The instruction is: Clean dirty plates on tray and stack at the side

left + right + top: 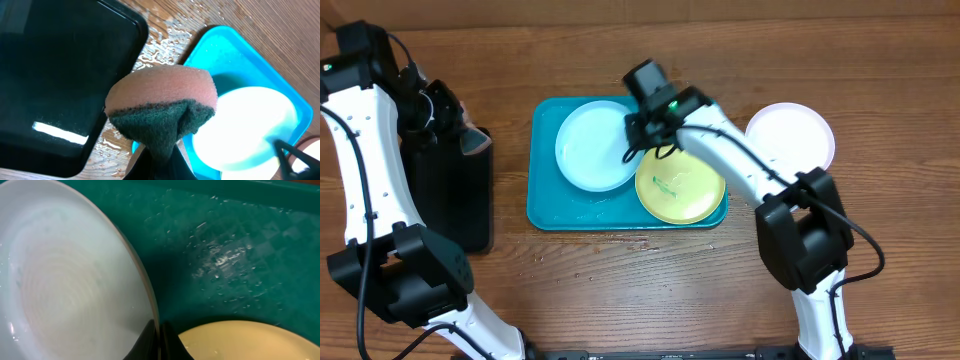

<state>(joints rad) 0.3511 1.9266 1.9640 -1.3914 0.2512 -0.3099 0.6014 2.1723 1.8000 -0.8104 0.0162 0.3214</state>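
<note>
A light blue plate [592,148] lies at the left of the teal tray [545,205]. My right gripper [632,150] is shut on its right rim; in the right wrist view the rim [150,300] runs between the two dark fingers of the gripper [159,342]. A yellow-green plate [680,185] with a blue-green smear lies at the tray's right, also close below the fingers [240,340]. A white plate [790,135] rests on the table right of the tray. My left gripper [160,162] is shut on a pink and green sponge [162,97], held above the table's left side [445,115].
A black tray [450,200] stands left of the teal tray, and its corner shows in the left wrist view [50,75]. Water drops lie on the wood between the two trays [160,45] and on the teal tray's floor [225,255].
</note>
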